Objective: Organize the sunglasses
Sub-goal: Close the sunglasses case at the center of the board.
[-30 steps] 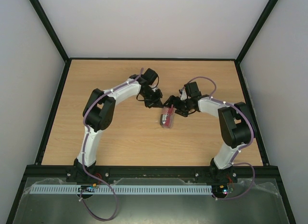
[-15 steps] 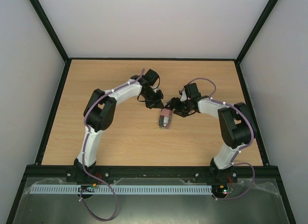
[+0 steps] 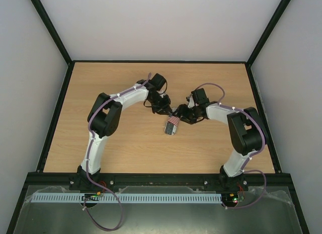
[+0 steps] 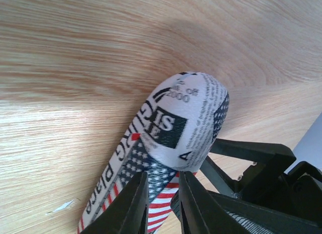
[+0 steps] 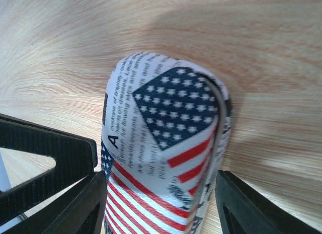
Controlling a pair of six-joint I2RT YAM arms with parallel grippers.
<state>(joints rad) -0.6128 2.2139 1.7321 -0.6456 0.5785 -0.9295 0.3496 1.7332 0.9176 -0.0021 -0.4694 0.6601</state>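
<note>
Now that the flag-patterned case has gone from gaping to closed, right pincer clamped across it and left pincer barely parted by its end, we see no sunglasses, so presumably they're inside it and nearly stowed.

One case, one tabletop, two arms, two cables.

A single oblong case covered in printed fabric, with white stars on blue, red-and-white stripes and black newsprint lettering, lies on the one light wood-grain tabletop. Two white-and-black jointed robot arms reach over it: one left arm and one right arm. Each ends in one pair of black jaws, two pairs in all. One thin purple cable runs along each arm, making two. One white perforated strip lines the near edge.
</note>
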